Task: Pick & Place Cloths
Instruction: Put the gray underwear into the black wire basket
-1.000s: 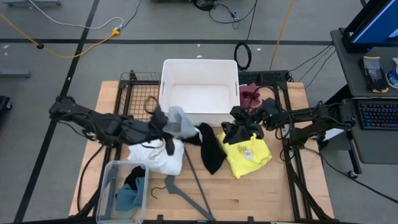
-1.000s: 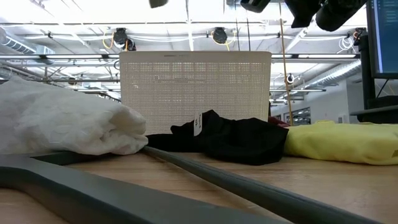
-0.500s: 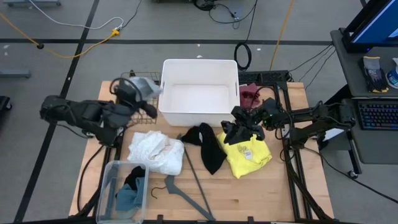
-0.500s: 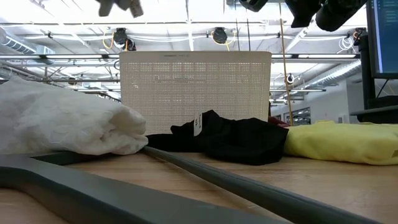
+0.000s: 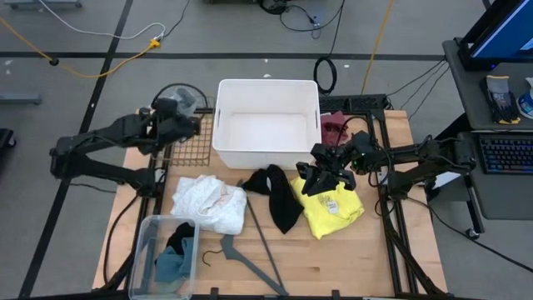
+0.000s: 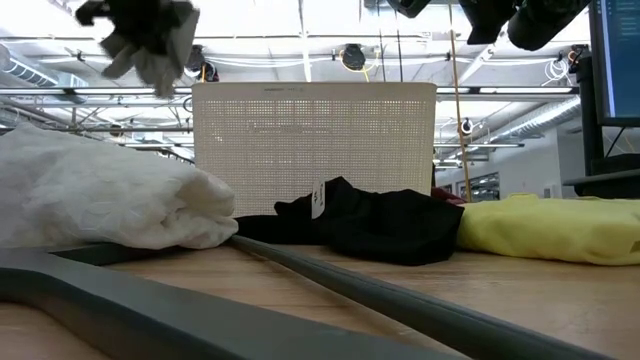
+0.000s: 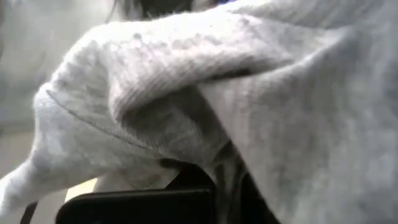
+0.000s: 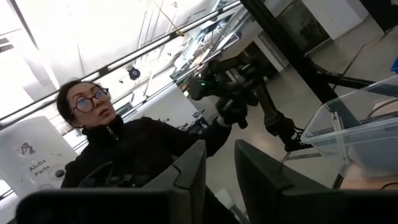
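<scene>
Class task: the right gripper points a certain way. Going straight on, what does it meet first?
The right gripper points left across the table. Its wrist view shows no table object ahead, so its way looks free, though depth is unclear.

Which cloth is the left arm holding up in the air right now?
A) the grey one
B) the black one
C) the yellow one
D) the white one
A: the left gripper is shut on the grey cloth, raised beside the white bin; the others lie on the table.

bin [image 5: 266,123] behind cloths [image 5: 275,196], hanger [image 5: 250,250] in front
</scene>
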You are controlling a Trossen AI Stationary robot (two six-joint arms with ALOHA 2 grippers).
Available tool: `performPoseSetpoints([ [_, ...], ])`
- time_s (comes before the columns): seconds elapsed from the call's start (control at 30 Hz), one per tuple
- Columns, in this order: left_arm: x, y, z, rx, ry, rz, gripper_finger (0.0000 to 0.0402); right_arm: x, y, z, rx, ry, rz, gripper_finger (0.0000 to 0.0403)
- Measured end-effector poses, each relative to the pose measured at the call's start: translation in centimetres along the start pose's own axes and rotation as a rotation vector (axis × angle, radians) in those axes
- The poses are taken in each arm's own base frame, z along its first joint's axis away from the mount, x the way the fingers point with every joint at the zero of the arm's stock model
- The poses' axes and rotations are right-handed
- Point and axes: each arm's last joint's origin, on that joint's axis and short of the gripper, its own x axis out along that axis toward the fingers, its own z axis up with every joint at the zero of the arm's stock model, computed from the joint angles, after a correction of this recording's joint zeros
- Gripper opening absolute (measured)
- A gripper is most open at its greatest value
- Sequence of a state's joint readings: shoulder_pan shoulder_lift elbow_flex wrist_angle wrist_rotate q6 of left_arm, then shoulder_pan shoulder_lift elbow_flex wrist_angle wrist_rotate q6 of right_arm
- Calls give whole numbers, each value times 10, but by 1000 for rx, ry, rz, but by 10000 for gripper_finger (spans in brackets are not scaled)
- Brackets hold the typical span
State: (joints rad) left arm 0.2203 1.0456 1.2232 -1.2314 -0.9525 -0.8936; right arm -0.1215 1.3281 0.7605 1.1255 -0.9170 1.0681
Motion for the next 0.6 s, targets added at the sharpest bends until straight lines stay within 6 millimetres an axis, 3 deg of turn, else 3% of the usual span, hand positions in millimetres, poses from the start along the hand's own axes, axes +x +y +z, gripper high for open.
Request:
performPoseSetpoints([
  [0.2,29,14,-3,-96,260,139,8,0,0,0,-11,-1,0,73],
  [0.6,80,13,2,-153,519,168,8,0,0,0,-22,0,0,73],
])
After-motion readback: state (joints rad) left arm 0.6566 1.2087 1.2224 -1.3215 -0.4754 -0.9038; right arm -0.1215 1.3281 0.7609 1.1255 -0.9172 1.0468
